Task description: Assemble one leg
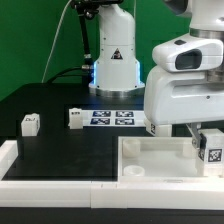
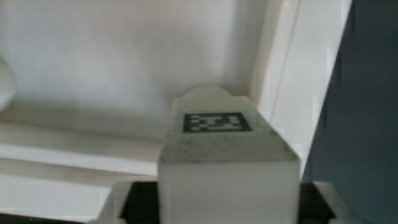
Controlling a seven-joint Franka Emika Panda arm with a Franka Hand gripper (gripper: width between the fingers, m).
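My gripper (image 1: 207,136) is shut on a leg (image 1: 212,152), a small white block with a black-and-white tag, and holds it upright over the near right corner of the large white tray-like panel (image 1: 150,155). In the wrist view the held leg (image 2: 217,150) fills the middle between my dark fingers (image 2: 146,200), with the gripper (image 2: 222,205) closed on its sides. The white panel (image 2: 107,100) and its raised rim lie beneath it. Three more legs lie on the black table, one at the exterior view's left (image 1: 30,123), one nearer the middle (image 1: 76,118) and one partly hidden by the arm.
The marker board (image 1: 112,117) lies at mid table behind the panel. The arm's base (image 1: 114,60) stands at the back. A white border rail (image 1: 12,158) runs along the table's near left edge. The arm's bulky white wrist hides the table's right side.
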